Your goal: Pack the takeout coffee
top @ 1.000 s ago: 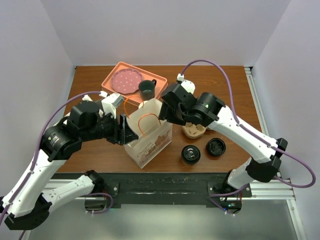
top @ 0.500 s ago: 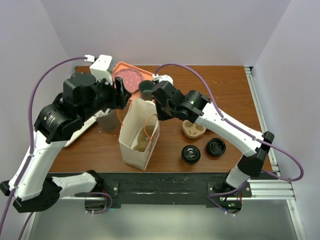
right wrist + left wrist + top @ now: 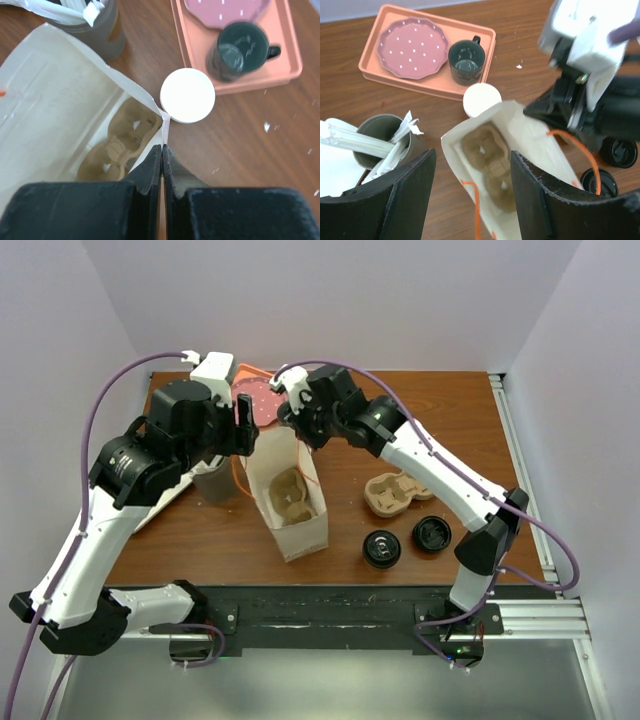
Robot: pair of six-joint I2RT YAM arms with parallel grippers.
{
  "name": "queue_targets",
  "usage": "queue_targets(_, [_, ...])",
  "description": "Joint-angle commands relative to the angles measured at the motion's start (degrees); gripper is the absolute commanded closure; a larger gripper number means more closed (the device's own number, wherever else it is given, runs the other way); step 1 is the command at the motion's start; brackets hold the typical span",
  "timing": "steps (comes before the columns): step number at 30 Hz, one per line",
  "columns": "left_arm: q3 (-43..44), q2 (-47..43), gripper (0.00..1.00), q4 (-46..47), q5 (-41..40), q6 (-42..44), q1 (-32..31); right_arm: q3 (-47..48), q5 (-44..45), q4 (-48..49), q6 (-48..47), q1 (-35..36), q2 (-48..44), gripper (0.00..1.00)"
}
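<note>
The takeout coffee (image 3: pixel 381 548), a cup under a black lid, stands on the table to the right of the white paper bag (image 3: pixel 292 502). The bag stands with its mouth open, and a brown cup carrier (image 3: pixel 492 160) lies inside it. My right gripper (image 3: pixel 163 146) is shut on the bag's far rim, pinching the paper edge (image 3: pixel 165 127). It shows above that rim in the top view (image 3: pixel 297 433). My left gripper (image 3: pixel 472 200) hangs open above the bag's mouth, holding nothing, at the bag's left side (image 3: pixel 243 427).
An orange tray (image 3: pixel 375 75) at the back holds a pink plate (image 3: pixel 410 47) and a dark green mug (image 3: pixel 466 60). A white round lid (image 3: pixel 187 95) sits by the bag's far corner. A grey cup of straws (image 3: pixel 215 482), a second carrier (image 3: pixel 388 493) and a loose black lid (image 3: pixel 432 534) surround the bag.
The right gripper closed on the bag's rim. The left arm rose and swung back, jaws widening.
</note>
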Motion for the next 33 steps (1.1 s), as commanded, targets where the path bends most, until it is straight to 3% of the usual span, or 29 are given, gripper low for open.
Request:
queue_targets(1, [-2.14,-0.57,0.34,-0.61,5.98,1.62,2.12,3.10,-15.89,6.45,-11.49,-5.03,-0.07,0.97])
queue_targets(5, [-2.93,0.04,0.34,0.00,9.49,2.68,4.58,2.77,-29.44,6.79,-18.24,-8.64,0.82,0.98])
queue_targets(8, [-3.11,1.44,0.34,1.32,13.62,3.30,6.61,1.61,-39.37,9.61,-17.32,-12.16,1.60,0.98])
queue_targets(14, [-3.55,5.75,0.34,4.84,20.05,4.35,7.66,3.11,-45.28,13.21,-15.11,-14.01,3.36,0.98])
queue_targets(24, [-3.45,11.73,0.37,7.48,20.07,2.42,8.63,2.41,-40.99,17.07,-9.66,-13.92,3.54,0.90])
queue_targets(27, [-6.26,10.25,0.38,6.25,16.46,1.63,8.63,1.97,-39.93,18.65,-6.50,-14.01,2.84,0.83])
queue_targets(29, [-7.41,9.89,0.38,6.68,13.99,1.01,8.63,1.88,-37.65,19.28,-2.73,-13.92,2.14,0.71])
queue_targets(33, [-9.69,10.41,0.42,6.69,13.63,0.31,8.63,2.66,-24.23,19.73,9.57,-14.01,0.73,0.60])
